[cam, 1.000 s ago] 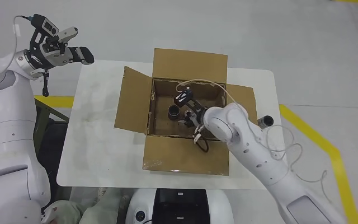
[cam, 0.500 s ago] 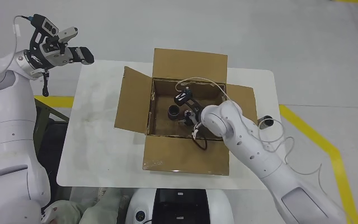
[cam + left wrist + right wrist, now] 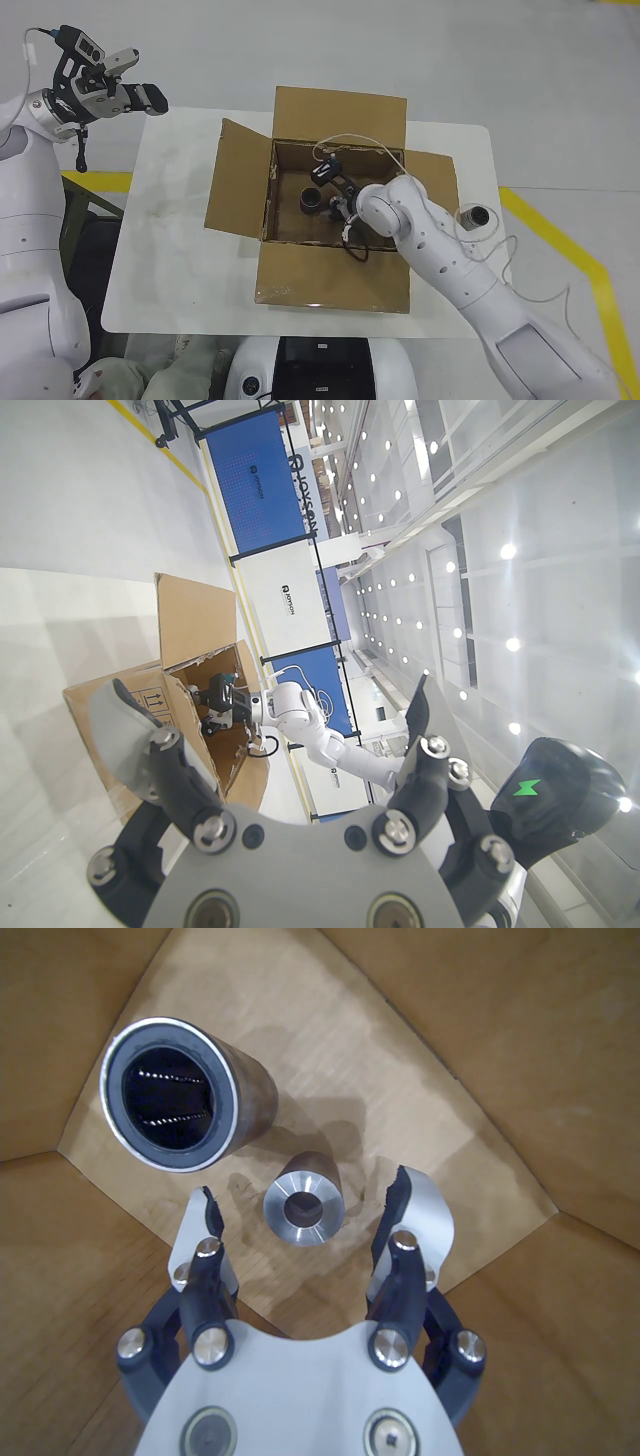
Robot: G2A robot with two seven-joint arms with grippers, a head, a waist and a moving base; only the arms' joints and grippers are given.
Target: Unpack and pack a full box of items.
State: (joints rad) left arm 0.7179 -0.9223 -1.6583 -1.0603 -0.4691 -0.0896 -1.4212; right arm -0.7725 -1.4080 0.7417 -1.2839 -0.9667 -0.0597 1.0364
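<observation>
The left gripper [image 3: 150,97] is hanging by the white table's [image 3: 170,260] far-left corner, fingers spread. On the floor of the brown cardboard box [image 3: 340,115], beside a large dark metal sleeve [image 3: 185,1093], a short polished steel cylinder [image 3: 304,1220] is standing between the right gripper's [image 3: 303,1188] spread fingers. It is probably heavy, rigid and slick, so pinching its sides squarely looks best.

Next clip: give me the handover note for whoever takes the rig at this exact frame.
Right gripper: open, empty, inside the cardboard box, its fingers either side of the small metal sleeve and clear of it.
Left gripper: open, empty, by the far left corner of the table.
Things: sleeve and larger linear bearing stand apart on the box floor. What looks like another cylinder sits beside the box on the right arm's side.
Done: flaps open.
Left: grip the sleeve, lift it out, then the bearing, then repack.
</observation>
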